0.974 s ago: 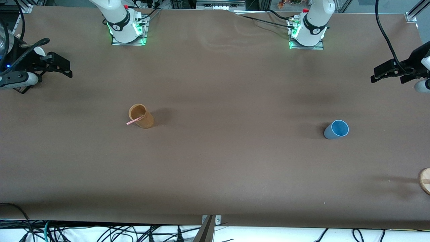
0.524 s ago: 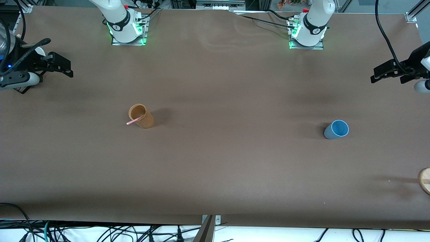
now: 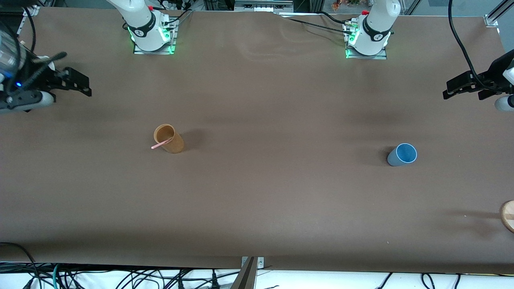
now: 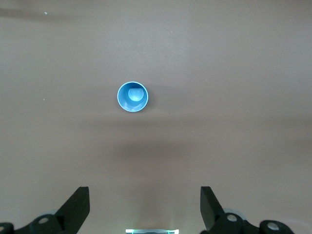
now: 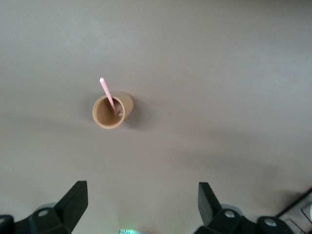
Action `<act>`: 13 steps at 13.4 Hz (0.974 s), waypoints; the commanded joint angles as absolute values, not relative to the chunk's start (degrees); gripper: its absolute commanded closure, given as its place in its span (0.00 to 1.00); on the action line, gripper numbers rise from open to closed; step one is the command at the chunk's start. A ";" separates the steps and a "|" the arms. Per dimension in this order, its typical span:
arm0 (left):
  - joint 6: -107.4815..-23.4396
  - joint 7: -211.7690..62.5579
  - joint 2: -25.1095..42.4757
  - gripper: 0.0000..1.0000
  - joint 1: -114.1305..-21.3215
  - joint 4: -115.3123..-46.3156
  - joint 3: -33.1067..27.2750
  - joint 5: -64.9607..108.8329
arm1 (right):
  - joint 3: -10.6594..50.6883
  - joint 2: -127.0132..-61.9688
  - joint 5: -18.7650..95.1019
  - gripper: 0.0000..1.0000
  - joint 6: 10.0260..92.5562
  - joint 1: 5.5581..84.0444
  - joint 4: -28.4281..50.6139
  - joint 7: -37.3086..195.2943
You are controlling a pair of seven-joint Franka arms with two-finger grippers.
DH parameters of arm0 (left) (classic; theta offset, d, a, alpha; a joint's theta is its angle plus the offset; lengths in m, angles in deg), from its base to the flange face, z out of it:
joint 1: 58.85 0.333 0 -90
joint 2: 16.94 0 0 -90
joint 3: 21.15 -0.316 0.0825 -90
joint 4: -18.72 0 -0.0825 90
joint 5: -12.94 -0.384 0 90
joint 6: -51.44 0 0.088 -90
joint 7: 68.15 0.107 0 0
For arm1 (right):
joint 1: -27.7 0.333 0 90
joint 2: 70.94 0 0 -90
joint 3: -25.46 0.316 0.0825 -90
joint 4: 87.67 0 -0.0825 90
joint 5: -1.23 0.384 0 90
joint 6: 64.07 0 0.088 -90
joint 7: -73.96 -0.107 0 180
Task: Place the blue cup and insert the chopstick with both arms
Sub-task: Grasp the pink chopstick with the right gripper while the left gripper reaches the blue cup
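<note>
Right claw (image 3: 82, 84) shifted slightly toward table middle, spread, empty; left claw (image 3: 451, 90) unmoved, spread; blue cup (image 3: 402, 155) unmoved.

The chopstick's (image 3: 161, 144) lower end was hidden inside the tan cup (image 3: 170, 139). A wooden disc (image 3: 508, 215) was cut off at the front view's edge by the left arm's end.

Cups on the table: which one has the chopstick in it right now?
The tan cup, toward the right arm's end, holds the pink chopstick leaning over its rim. The shorter blue cup stands empty.
</note>
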State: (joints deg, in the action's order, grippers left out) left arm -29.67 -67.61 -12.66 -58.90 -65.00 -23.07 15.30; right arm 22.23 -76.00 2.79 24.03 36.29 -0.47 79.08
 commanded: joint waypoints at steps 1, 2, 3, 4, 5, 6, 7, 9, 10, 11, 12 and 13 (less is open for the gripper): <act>-30.04 -66.57 -11.84 0.00 -58.59 -64.86 -22.65 14.96 | 24.40 -75.42 3.17 0.00 32.41 36.32 6.63 79.24; -30.04 -66.66 -11.41 0.00 -58.59 -64.95 -22.65 14.97 | 25.54 -76.29 3.17 0.00 34.96 36.40 7.77 79.06; -30.21 -66.66 -10.36 0.00 -58.41 -64.86 -22.65 15.05 | 26.42 -77.52 3.17 0.00 37.07 36.84 8.48 78.97; -30.39 -66.66 -9.56 0.00 -58.24 -64.86 -22.65 15.14 | 26.69 -79.27 3.17 0.00 39.01 37.54 8.92 78.54; -31.26 -66.66 -8.42 0.00 -57.98 -64.86 -22.73 15.32 | 26.69 -80.94 3.17 0.00 41.12 38.50 9.19 77.31; -33.09 -66.66 -6.93 0.00 -57.89 -64.77 -22.91 16.19 | 26.69 -82.79 3.08 0.00 43.14 40.08 9.19 75.82; -35.29 -66.66 -5.70 0.00 -57.71 -64.86 -22.91 16.37 | 26.69 -84.72 3.08 0.00 45.34 41.31 9.28 74.24; -36.71 -66.66 -1.14 0.00 -57.36 -65.04 -22.82 15.76 | 26.69 -87.89 3.08 0.00 48.86 42.20 9.28 73.26; -37.41 -66.66 0.19 0.00 -57.44 -65.04 -22.82 15.58 | 26.69 -88.86 3.08 0.00 50.00 42.20 9.36 73.17; -38.90 -66.57 1.24 0.00 -57.36 -65.12 -22.82 15.49 | 26.69 -89.65 3.08 0.00 50.89 42.20 9.71 73.17; -41.00 -66.49 2.65 0.00 -57.62 -65.47 -22.82 14.97 | 26.69 -89.83 3.08 0.00 52.20 42.20 10.76 73.17; -42.76 -66.48 3.97 0.00 -57.71 -65.65 -22.82 14.36 | 26.69 -89.84 3.17 0.00 54.04 42.20 12.60 73.08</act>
State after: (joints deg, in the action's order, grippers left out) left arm -40.25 -67.61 2.19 -57.87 -65.70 -23.15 15.35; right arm 26.62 -90.65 2.83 51.35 42.51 9.78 73.67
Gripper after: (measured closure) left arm 0.000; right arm 0.000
